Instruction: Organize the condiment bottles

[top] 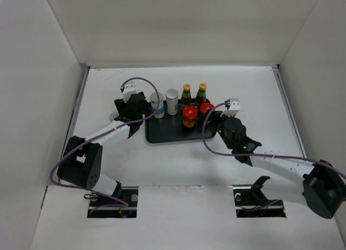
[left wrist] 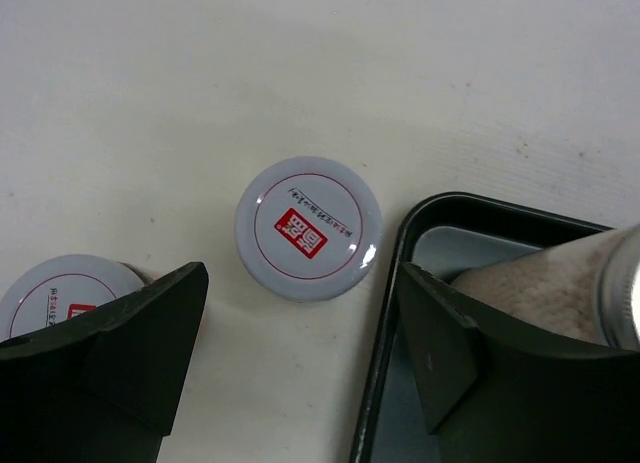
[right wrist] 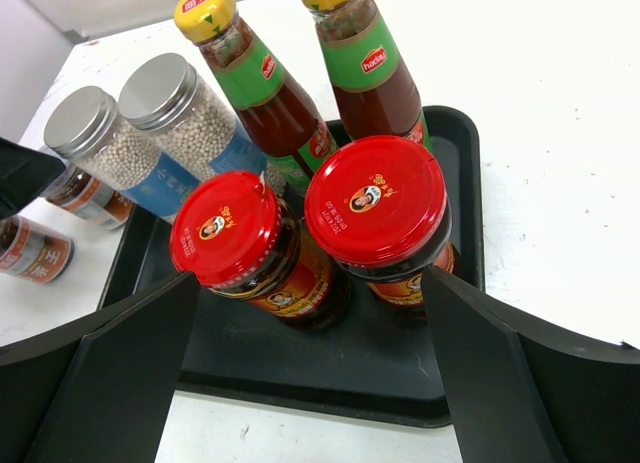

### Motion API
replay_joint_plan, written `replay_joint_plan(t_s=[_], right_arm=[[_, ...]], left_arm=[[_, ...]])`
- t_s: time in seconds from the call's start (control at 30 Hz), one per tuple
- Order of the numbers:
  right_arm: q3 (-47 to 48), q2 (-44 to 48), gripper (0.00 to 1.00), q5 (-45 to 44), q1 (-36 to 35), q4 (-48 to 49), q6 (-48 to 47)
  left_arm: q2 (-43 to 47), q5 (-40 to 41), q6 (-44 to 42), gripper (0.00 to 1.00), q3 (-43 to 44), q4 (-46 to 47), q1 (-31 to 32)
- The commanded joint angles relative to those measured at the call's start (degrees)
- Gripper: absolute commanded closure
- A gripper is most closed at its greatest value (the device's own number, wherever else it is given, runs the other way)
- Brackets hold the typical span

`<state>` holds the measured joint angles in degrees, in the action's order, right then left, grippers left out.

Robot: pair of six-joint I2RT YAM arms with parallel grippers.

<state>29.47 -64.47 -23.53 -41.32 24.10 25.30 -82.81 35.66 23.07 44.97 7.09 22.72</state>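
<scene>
Hovering wide open, left gripper faces a white-lidded jar, right gripper two red-lidded jars.

Surface finish: tray, containers, table.
The tray was smooth black with a soft sheen; the red-lidded jars had glossy lids over clear walls. The silver-lidded jars carried ribbed, satin metal caps. The bottles bore glossy labels and yellow plastic-looking caps. The white-lidded jar had a smooth, shiny printed lid; the table was matt white.
</scene>
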Motion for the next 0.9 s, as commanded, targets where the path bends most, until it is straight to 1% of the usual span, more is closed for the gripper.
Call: replay_joint_plan(t_s=[0.0, 0.1, 0.2, 0.3, 0.43, 0.57, 0.7, 0.77, 0.87], right_arm=[[1.46, -0.22, 0.00, -0.29, -0.56, 3.24, 0.28], [1.81, -0.05, 0.00, -0.47, -0.65, 3.24, -0.51], [1.38, -0.22, 0.00, -0.20, -0.65, 3.67, 0.10], [1.73, -0.22, 0.00, 0.06, -0.82, 3.68, -0.42], [1.38, -0.48, 0.00, 0.41, -1.09, 4.03, 0.10], [1.81, -0.75, 0.00, 0.77, -1.09, 3.94, -0.42], [1.55, -0.75, 0.00, 1.29, -1.08, 3.85, 0.36], [1.81, -0.66, 0.00, 1.29, -1.09, 3.76, -0.16], [1.55, -0.75, 0.00, 1.38, -1.09, 4.03, 0.27]], left_arm=[[-1.83, 0.02, 0.66, 0.25, 0.56, 2.40, -0.88], [-3.76, -0.50, 0.66, 0.26, 0.73, 4.77, -1.49], [-5.78, -0.59, 0.57, 0.26, 2.66, 4.95, -1.76], [-6.40, -0.50, 0.05, 0.27, 3.46, 6.96, -1.76], [-7.98, -0.59, -0.74, 0.30, 5.12, 7.23, -2.46], [-8.95, -0.15, -1.01, 0.39, 5.04, 8.55, -2.81], [-8.26, -0.07, -1.19, 0.56, 4.60, 8.73, -2.90], [-5.37, 0.20, -1.18, 0.59, 3.90, 8.90, -2.38], [-0.35, 1.25, -1.71, 0.60, 3.63, 8.38, -1.85]])
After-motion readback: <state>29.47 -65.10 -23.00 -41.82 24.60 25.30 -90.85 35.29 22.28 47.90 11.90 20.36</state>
